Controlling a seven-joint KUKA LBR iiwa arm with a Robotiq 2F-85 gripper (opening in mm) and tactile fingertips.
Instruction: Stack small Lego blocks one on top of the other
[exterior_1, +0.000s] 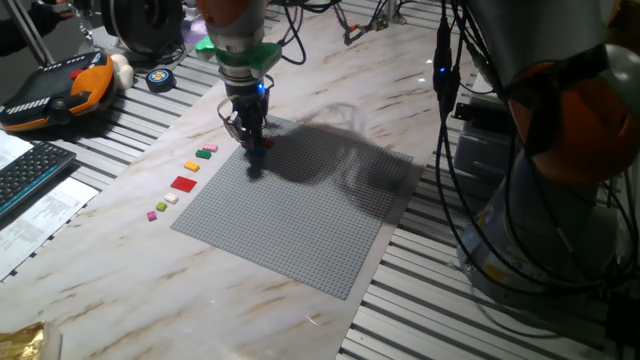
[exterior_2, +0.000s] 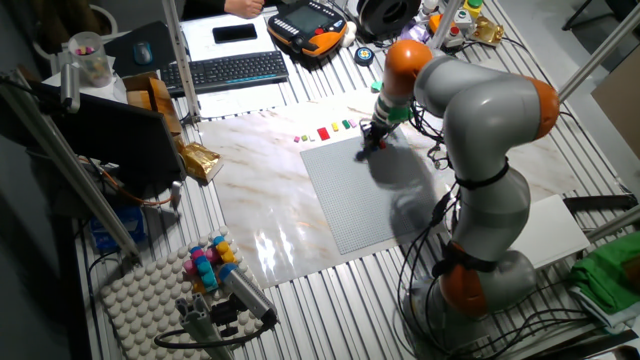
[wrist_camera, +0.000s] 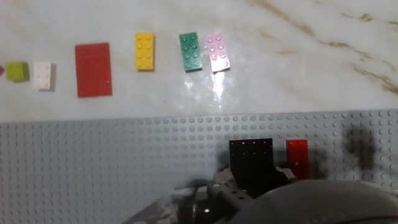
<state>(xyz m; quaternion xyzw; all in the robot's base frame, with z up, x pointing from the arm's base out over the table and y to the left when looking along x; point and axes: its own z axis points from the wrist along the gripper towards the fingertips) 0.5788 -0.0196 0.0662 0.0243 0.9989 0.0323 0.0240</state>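
My gripper (exterior_1: 250, 141) stands low over the far left corner of the grey studded plate (exterior_1: 300, 215), also in the other fixed view (exterior_2: 372, 141). In the hand view a blue brick (wrist_camera: 250, 159) that looks black sits right at the fingers, large and close, and the jaws seem shut on it. A small red brick (wrist_camera: 297, 158) lies on the plate just to its right and shows as a red spot by the fingertips (exterior_1: 263, 147). The blue brick is between my fingers.
Off the plate's edge on the marble lie a wider red piece (wrist_camera: 93, 69), yellow (wrist_camera: 145, 51), green (wrist_camera: 190, 52), pink (wrist_camera: 217, 52), white (wrist_camera: 43, 75) and lime (wrist_camera: 18, 71) pieces. A keyboard (exterior_1: 25, 175) and a pendant (exterior_1: 60, 90) lie far left.
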